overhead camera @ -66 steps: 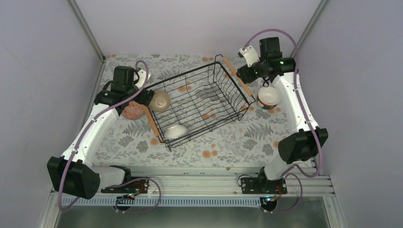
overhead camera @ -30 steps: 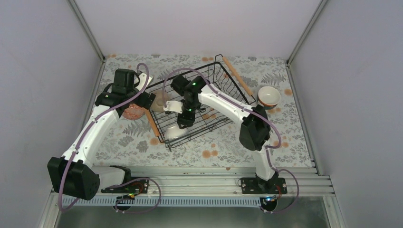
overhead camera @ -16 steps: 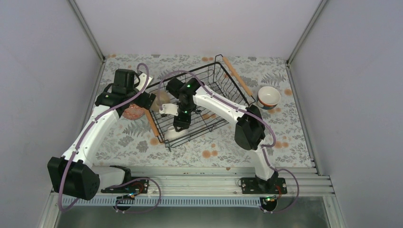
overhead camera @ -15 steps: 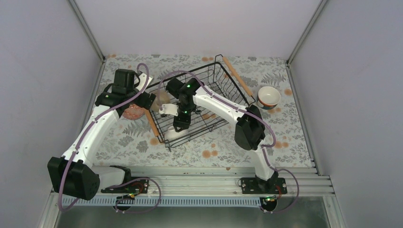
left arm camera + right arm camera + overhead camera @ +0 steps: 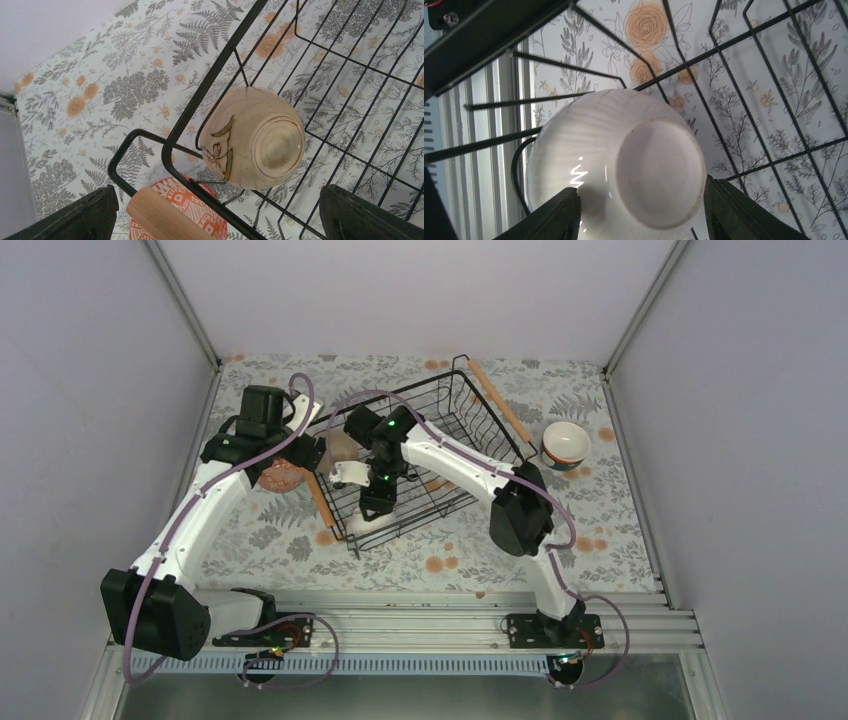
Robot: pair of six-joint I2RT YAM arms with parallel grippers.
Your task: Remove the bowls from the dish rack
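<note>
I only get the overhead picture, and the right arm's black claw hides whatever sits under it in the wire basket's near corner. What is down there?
Observer: A white bowl, its base turned toward the right wrist camera.
Operator: Has the claw grabbed it?
Observer: The right gripper has its jaws apart on either side of it; whether they touch it I cannot tell.
Operator: And the left arm?
Observer: The left gripper hangs open over a beige bowl in the dish rack, foot toward the camera, a leaf mark on its side.
</note>
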